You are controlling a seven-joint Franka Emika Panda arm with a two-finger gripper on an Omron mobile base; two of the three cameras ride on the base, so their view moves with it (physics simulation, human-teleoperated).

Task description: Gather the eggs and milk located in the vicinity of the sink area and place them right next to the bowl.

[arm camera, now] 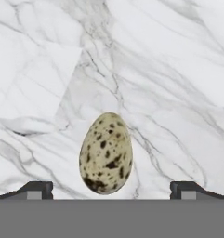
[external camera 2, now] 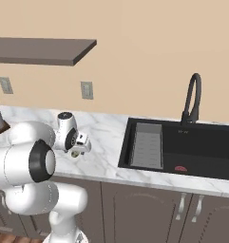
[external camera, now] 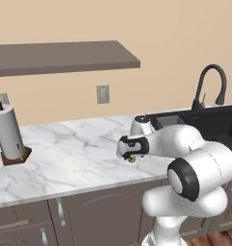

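A pale greenish speckled egg (arm camera: 106, 152) lies on the marble counter, centred between my two dark fingertips in the hand view. My gripper (arm camera: 111, 189) is open, its tips wide apart on either side of the egg and not touching it. From the base views the hand points down at the counter left of the sink (external camera 2: 201, 152), and a bit of the egg (external camera: 132, 159) (external camera 2: 75, 154) peeks out just beneath it. The milk and the bowl are out of view.
A black gooseneck faucet (external camera 2: 192, 97) stands behind the basin, with a grey rack (external camera 2: 148, 144) and a flat red thing (external camera 2: 181, 168) inside it. A paper towel holder (external camera: 9, 134) stands at the counter's left. A shelf (external camera: 64, 56) hangs above.
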